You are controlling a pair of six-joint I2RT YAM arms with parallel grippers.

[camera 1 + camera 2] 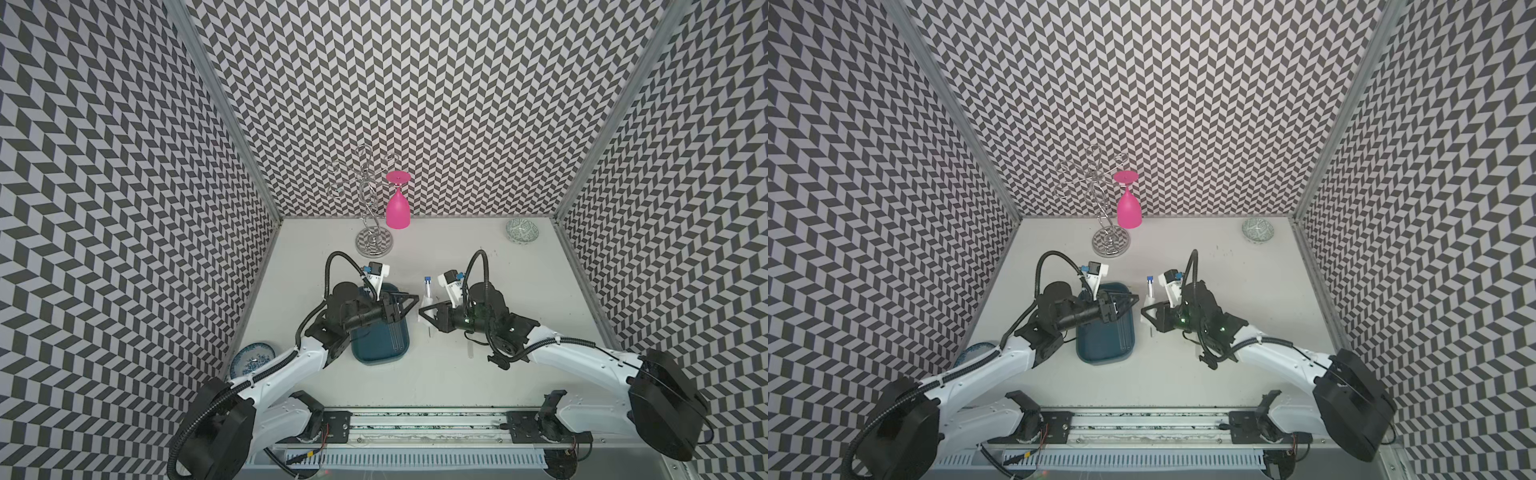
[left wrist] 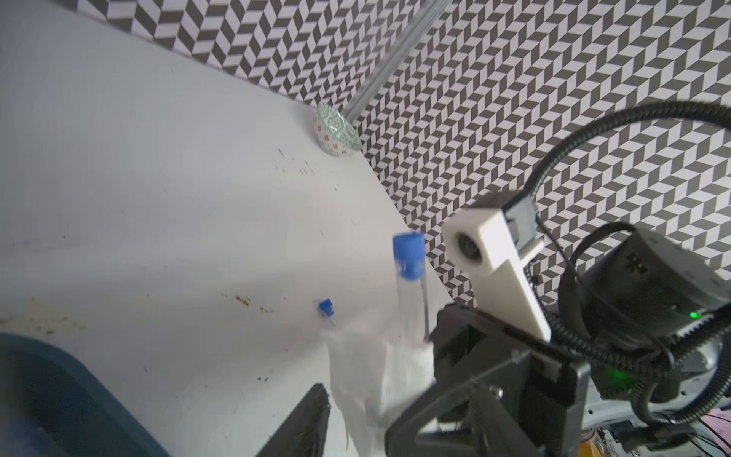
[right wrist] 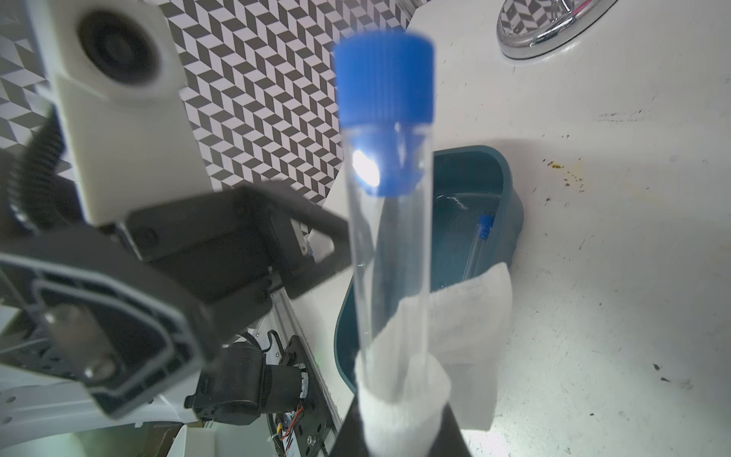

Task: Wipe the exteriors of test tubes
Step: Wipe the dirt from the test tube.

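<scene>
Tray holds test tubes; right fingers pinch tissue around tube; left fingers' state unclear.

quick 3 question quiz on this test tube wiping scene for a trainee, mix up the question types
1. Multiple choice: what does the right gripper clamp in its jaws?
A) a bare cap
B) a white tissue wrapped round a test tube
C) a spoon
2. True or false: the pink wine glass hangs upside down on the chrome rack.
3. Short answer: which gripper hovers over the teal tray?
Key: 1 B; 2 true; 3 the left gripper.
</scene>
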